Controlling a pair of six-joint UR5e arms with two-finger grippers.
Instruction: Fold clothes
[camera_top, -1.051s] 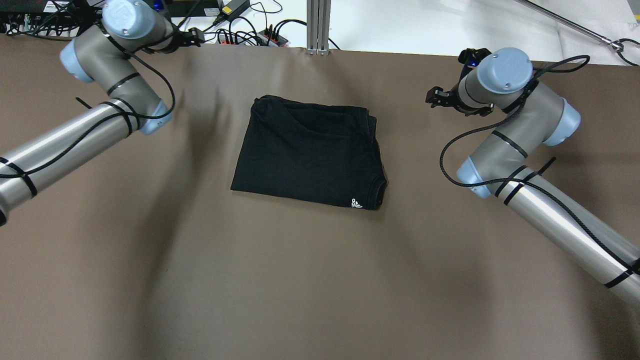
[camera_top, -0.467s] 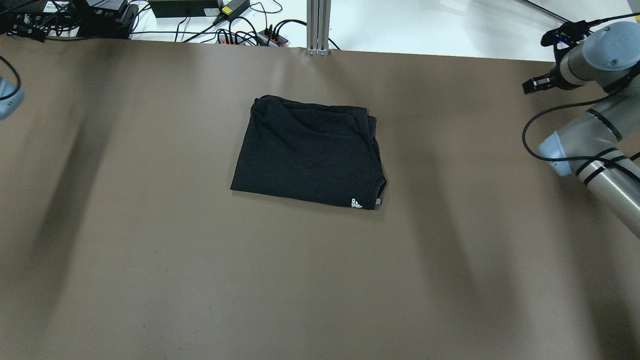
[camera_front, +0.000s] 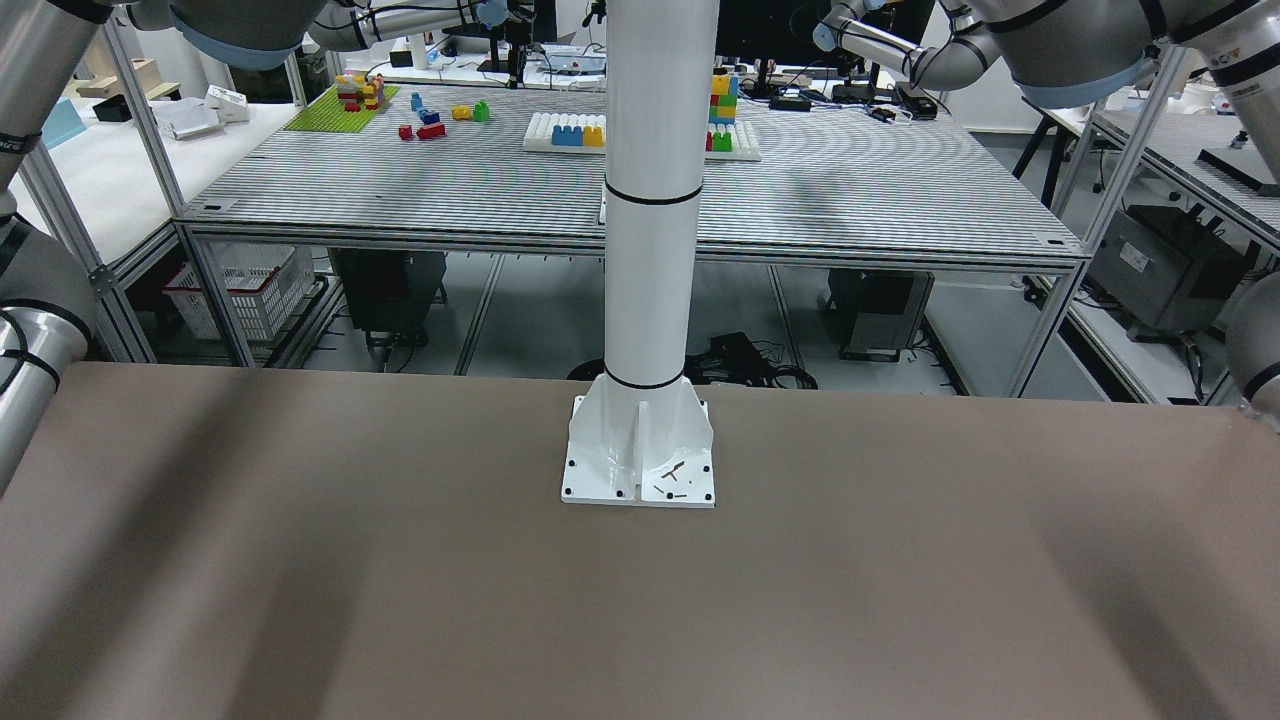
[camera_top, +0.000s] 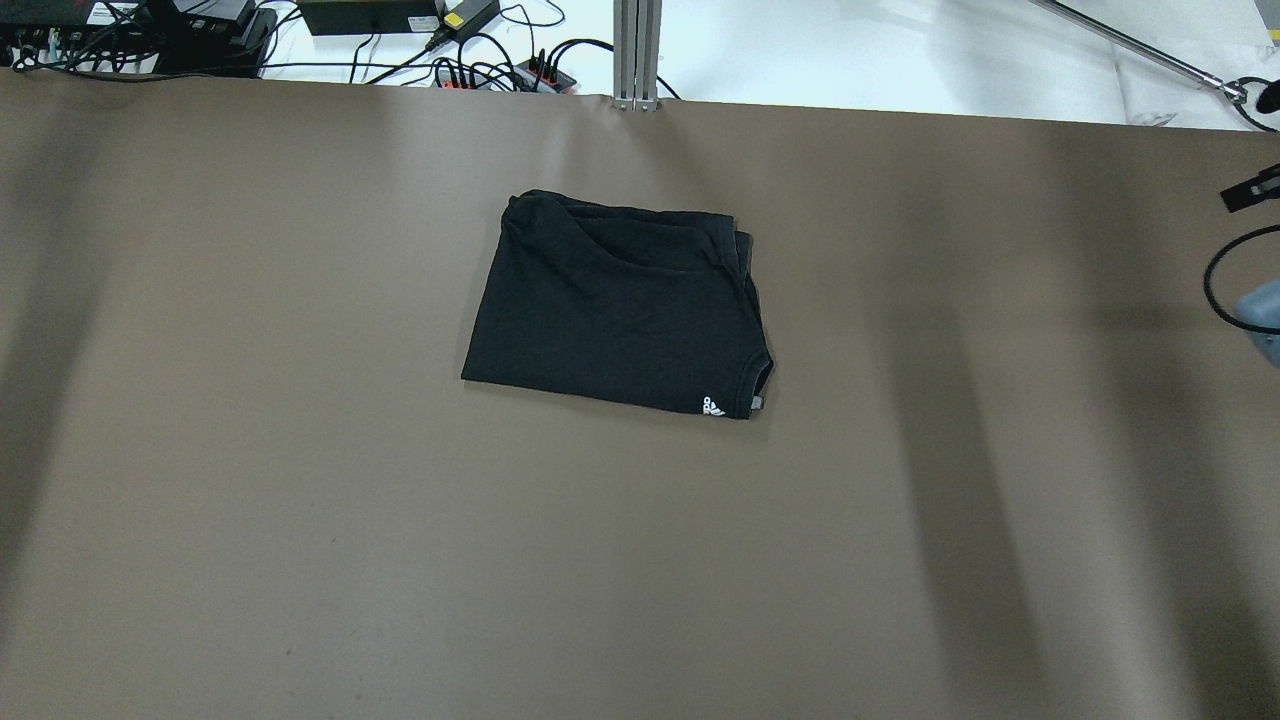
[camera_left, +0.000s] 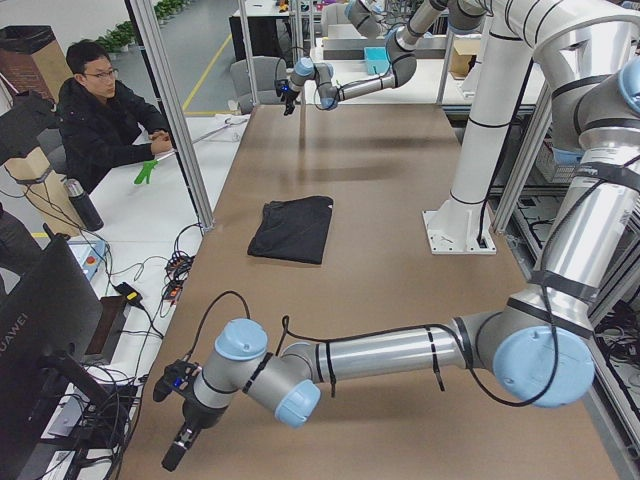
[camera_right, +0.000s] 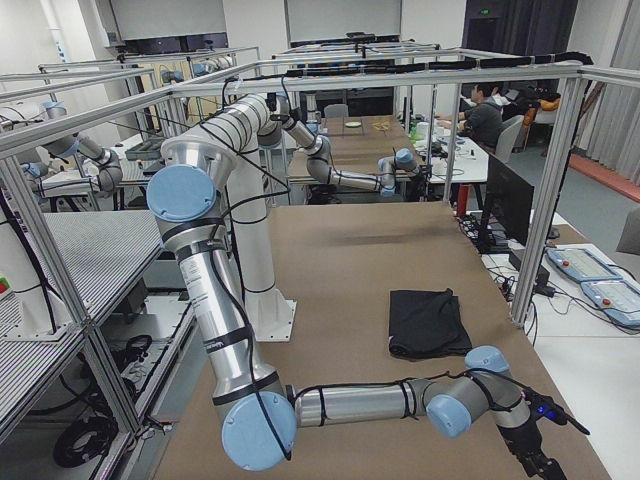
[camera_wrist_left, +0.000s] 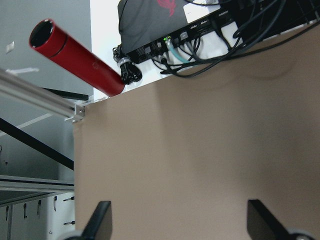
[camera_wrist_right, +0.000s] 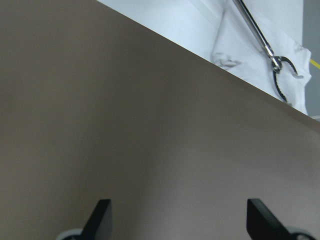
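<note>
Black soft fabric garment (camera_top: 620, 305), folded, flat mid brown tabletop (camera_top: 300, 550). At opposite table ends, about equally far off: left gripper (camera_wrist_left: 181, 220), right gripper (camera_wrist_right: 180, 217), fingers spread, holding nothing.

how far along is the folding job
Done, it seems: the black garment lies in a compact folded rectangle, layered edges showing, on the table. In hand: nothing; the left gripper and right gripper are open over bare table, apart from it. Remaining: apparently nothing, maybe tidying the uneven far edge.
</note>
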